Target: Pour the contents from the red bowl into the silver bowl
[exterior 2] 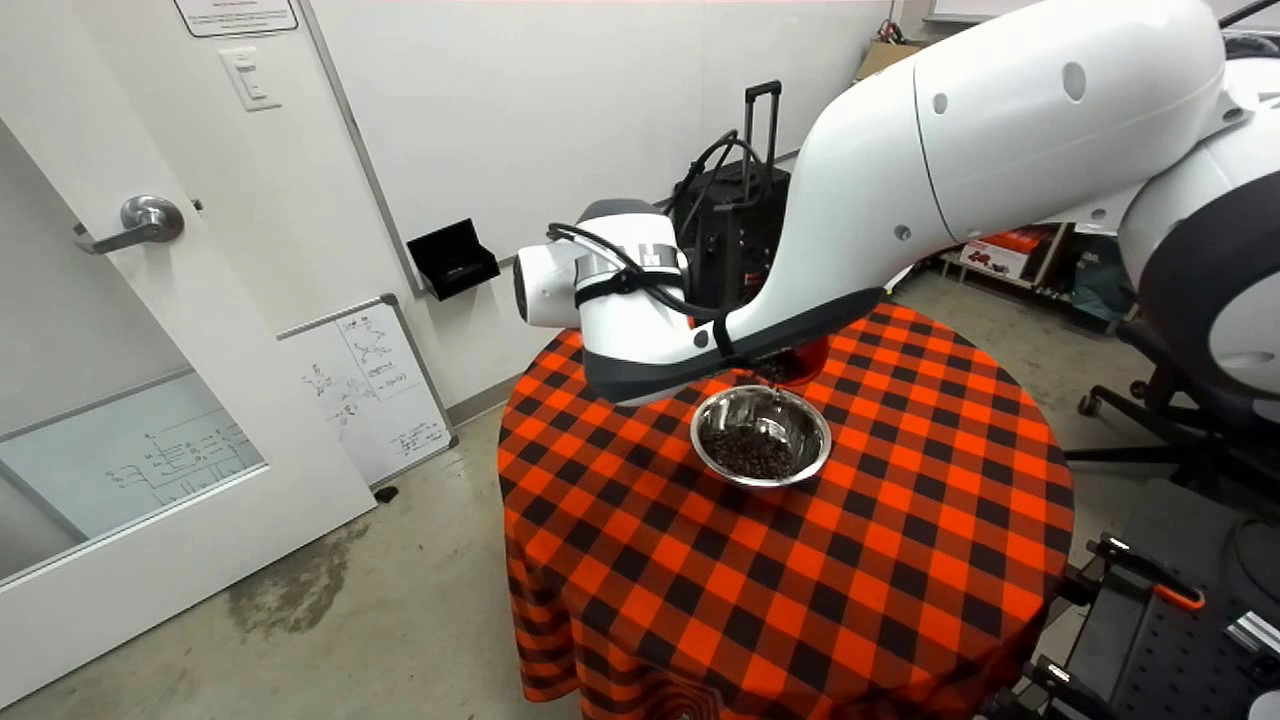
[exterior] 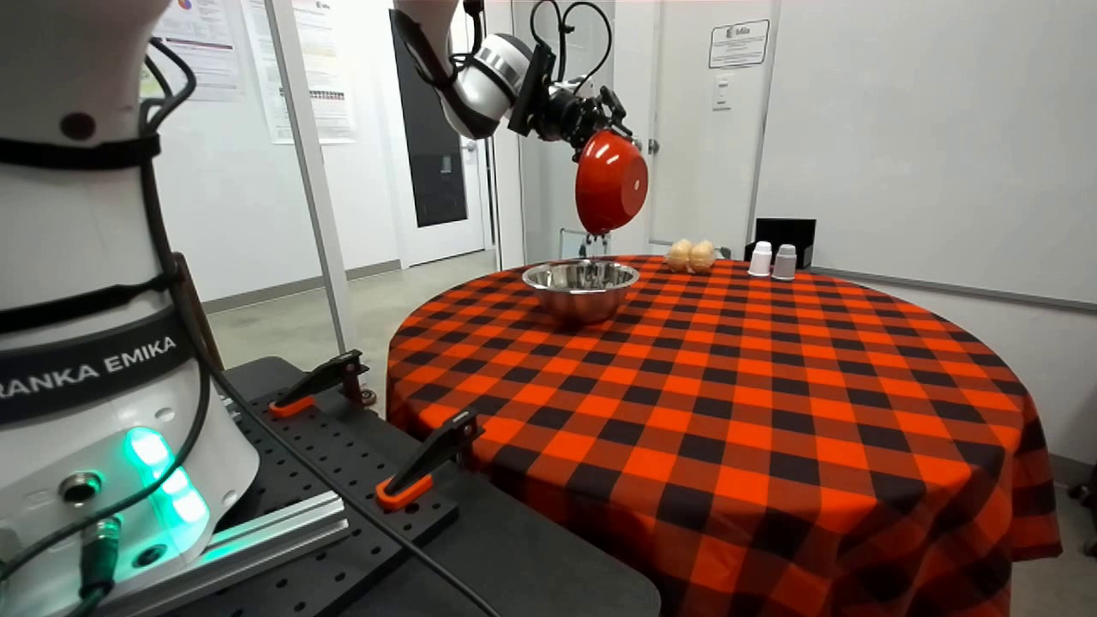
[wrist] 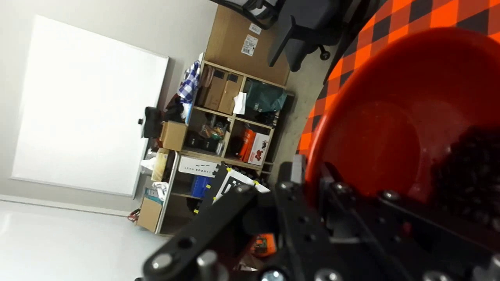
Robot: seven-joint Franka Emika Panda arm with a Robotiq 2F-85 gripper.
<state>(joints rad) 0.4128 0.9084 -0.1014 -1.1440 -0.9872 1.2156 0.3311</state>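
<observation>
The near-closed jaws pinch the tilted red bowl (exterior: 610,184) by its rim above the silver bowl (exterior: 581,302), left of centre on the worktop (exterior: 728,386) in an exterior view; hurried tipping could fling dark pieces (wrist: 470,177) wide.

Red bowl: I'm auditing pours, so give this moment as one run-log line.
red bowl: tilted, lower edge above silver bowl | gripper: shut on red bowl's rim | dark pieces: in both bowls | pour: apparently under way
</observation>
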